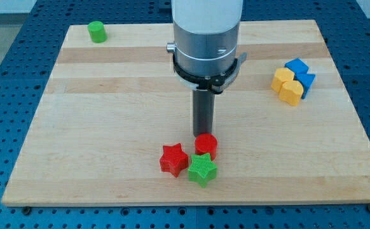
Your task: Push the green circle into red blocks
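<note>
The green circle (96, 31) stands at the board's top left corner, far from everything else. A red round block (206, 145) and a red star (173, 158) sit near the board's bottom middle, with a green star (202, 169) touching them from below. My tip (204, 135) is right at the upper edge of the red round block, far to the lower right of the green circle.
Two yellow blocks (287, 85) and two blue blocks (300, 72) sit pressed together at the board's right. The wooden board (109, 127) rests on a blue perforated table. The arm's grey body (207, 38) hangs over the board's top middle.
</note>
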